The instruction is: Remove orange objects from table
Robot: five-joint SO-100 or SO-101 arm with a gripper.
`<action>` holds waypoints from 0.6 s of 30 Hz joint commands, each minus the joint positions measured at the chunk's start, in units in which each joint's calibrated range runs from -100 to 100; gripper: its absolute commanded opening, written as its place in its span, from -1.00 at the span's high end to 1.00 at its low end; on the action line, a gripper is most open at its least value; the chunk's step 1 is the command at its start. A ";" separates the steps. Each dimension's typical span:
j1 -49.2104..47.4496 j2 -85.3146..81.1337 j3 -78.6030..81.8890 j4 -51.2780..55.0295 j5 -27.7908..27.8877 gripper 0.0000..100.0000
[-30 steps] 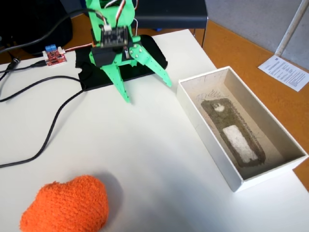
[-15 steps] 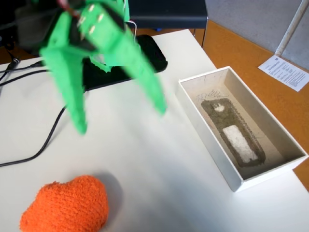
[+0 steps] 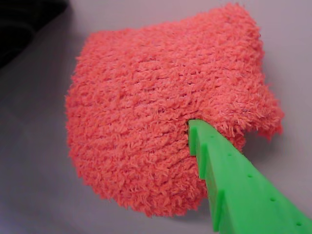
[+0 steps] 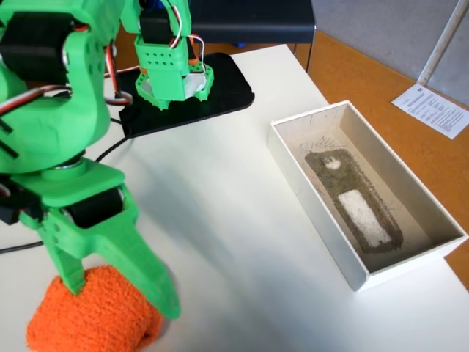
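The orange fuzzy lump lies on the white table at the lower left of the fixed view, near the front edge. It fills about half of the wrist view. My green gripper is down over it with the jaws spread wide: one fingertip rests on the lump's top left, and the other stands at its right side. In the wrist view one green finger presses into the lump's lower right edge; the other finger is out of that view.
A white shallow box with a grey stained bottom stands on the table at the right. A black mat at the back holds my green arm's base. A sheet of paper lies on the floor.
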 commanded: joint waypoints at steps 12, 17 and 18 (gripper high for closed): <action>5.43 5.56 -4.60 7.60 0.39 -0.27; 7.35 6.90 -3.93 7.68 1.56 -0.18; 7.79 7.07 -3.73 7.44 1.81 -0.07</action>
